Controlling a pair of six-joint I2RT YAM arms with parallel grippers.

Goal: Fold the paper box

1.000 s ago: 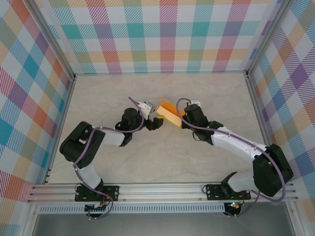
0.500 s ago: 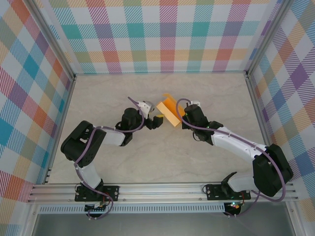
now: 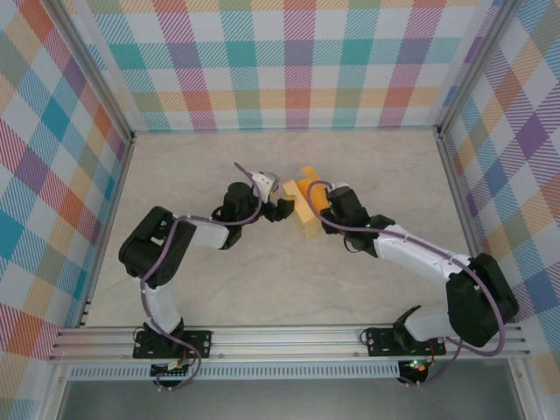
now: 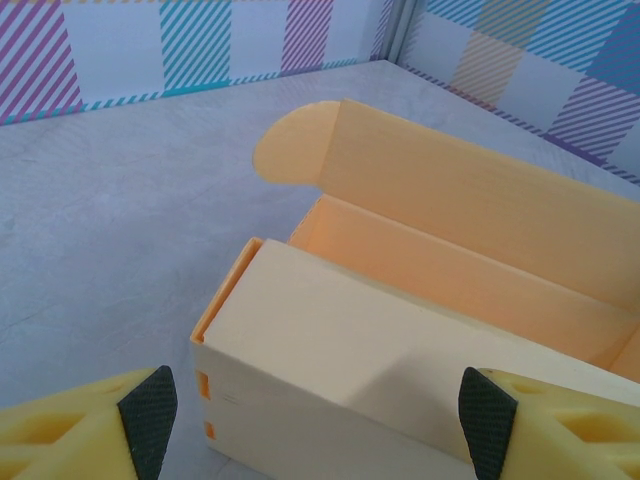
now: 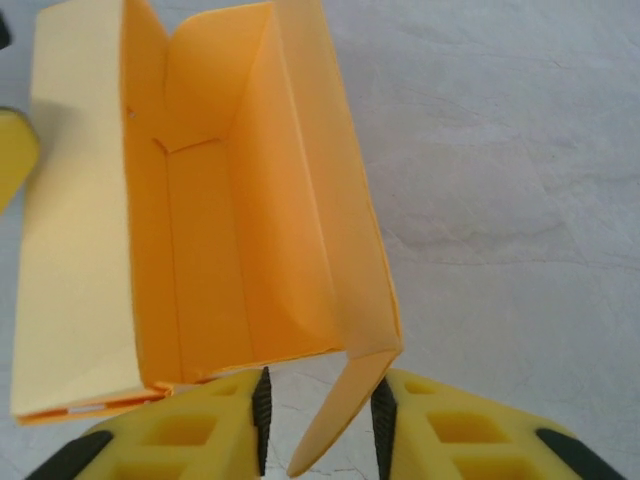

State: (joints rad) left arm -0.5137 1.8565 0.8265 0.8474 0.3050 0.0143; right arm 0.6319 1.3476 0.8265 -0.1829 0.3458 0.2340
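The paper box (image 3: 305, 206) is a yellow-orange card box lying on the table's middle, half formed, with its long lid flap standing open. In the left wrist view the paper box (image 4: 400, 340) lies beyond my left gripper's (image 4: 317, 415) wide-apart fingers, and the pads do not touch it. My left gripper (image 3: 283, 208) is at its left side. My right gripper (image 3: 322, 205) is at the box's right end. There, an end flap (image 5: 345, 410) hangs between the parted fingers of my right gripper (image 5: 318, 420), close to the right pad (image 5: 382, 420), with a gap on the left.
Plaid walls (image 3: 297, 61) on aluminium posts enclose the pale marbled tabletop (image 3: 201, 166) on three sides. A metal rail (image 3: 289, 337) with both arm bases runs along the near edge. Open table lies behind and in front of the box.
My right gripper's fingers have parted, loosening their hold on the flap. The box has swung from a diagonal lie to nearly lengthwise. My left gripper has moved only a little, staying beside the box.
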